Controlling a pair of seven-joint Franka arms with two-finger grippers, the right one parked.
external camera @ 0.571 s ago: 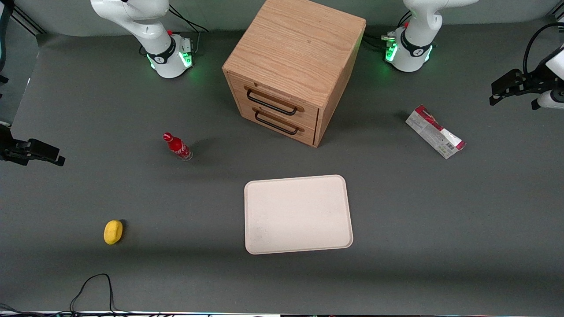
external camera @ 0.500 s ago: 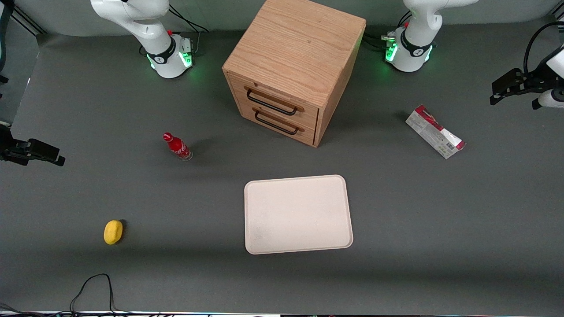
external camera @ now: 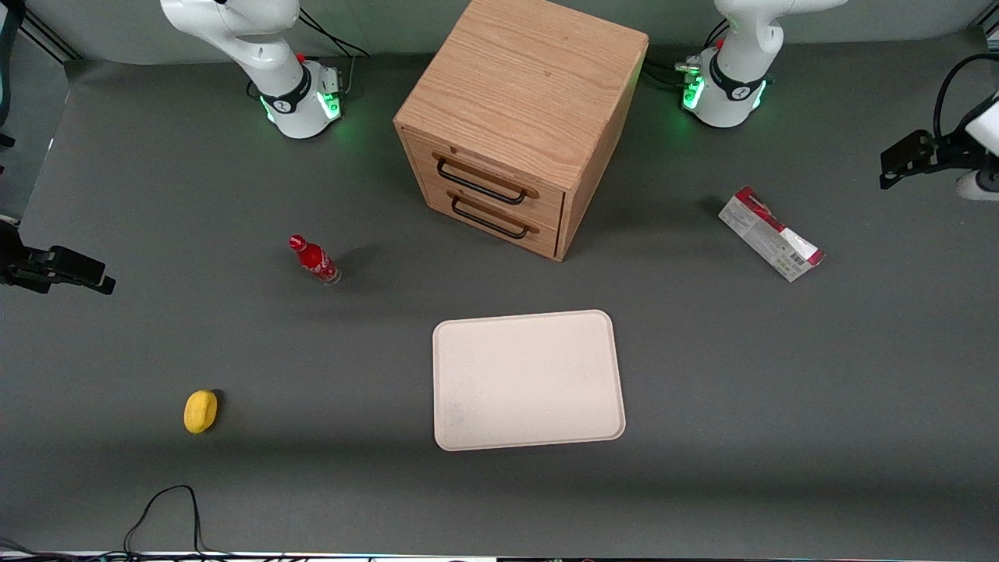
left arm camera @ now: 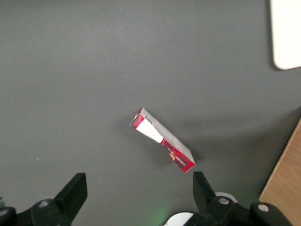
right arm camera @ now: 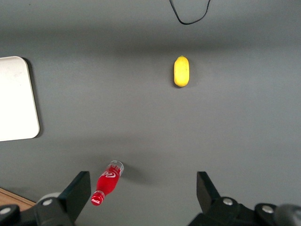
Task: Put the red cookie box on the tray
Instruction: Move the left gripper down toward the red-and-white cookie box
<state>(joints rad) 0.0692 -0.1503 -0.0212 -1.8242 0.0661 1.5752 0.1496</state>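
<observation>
a dark grey matte counter (external camera: pixel 156 179) carries everything, with a pale wall strip along its edge farthest from the front camera and a black cable (external camera: pixel 168 511) looping at the nearest edge.

the gripper (left arm camera: pixel 140 197) hangs high above the counter at the working arm's end, well apart from every object; in the front view it is partly cut off by the picture's edge, so only a dark part of it shows there. its fingers (left arm camera: pixel 73 190) stand wide apart with nothing between them.

the red cookie box (external camera: pixel 770 232) stands on its long narrow side on the counter toward the working arm's end, set at a slant, clear of the tray and of the cabinet, its barcode end nearer the front camera. in the left wrist view the red cookie box (left arm camera: pixel 162 146) lies below the spread fingers, not touched.

the tray (external camera: pixel 528 380) sits on the counter in front of the wooden drawer cabinet (external camera: pixel 521 117) and nearer the front camera, holding nothing. the cabinet's two drawers appear shut, so their contents are hidden.

a small red bottle (external camera: pixel 314 260) and a yellow object (external camera: pixel 200 410) sit toward the parked arm's end.
</observation>
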